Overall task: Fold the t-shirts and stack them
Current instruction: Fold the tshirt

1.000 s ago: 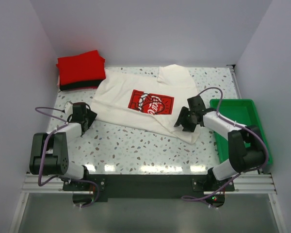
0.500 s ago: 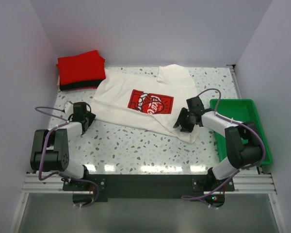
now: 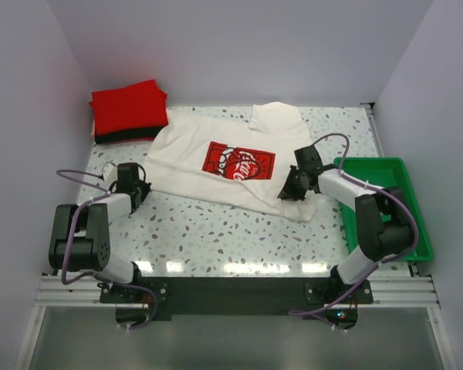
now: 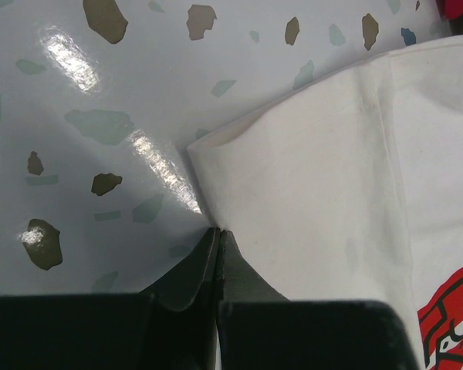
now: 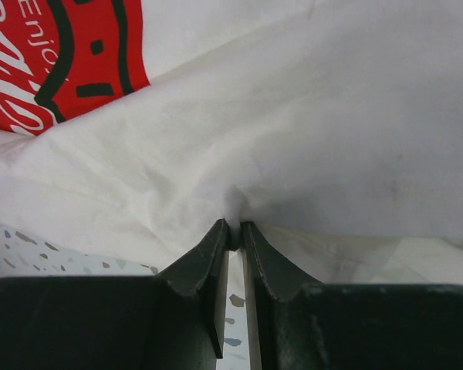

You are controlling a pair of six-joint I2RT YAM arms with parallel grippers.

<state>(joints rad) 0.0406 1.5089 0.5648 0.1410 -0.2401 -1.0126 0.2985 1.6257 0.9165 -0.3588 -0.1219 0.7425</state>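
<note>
Within last second both pairs of jaws brought together, earlier apart; grasp judged made, lift and fold judged next; left gripper shut on hem corner of cream-white t-shirt, spread at frame centre; right gripper clamped on puckered cloth at shirt's lower right; red and black folded t-shirts stacked upper left.

**Both sets of jaws close on the shirt**

Within the last second the left gripper, near the tabletop's left edge, has brought its jaws from apart to fully together at the hem corner of the cream-white t-shirt. The right gripper has edged toward the far edge. Its jaws have narrowed onto a puckered fold on the shirt's right side.
</note>
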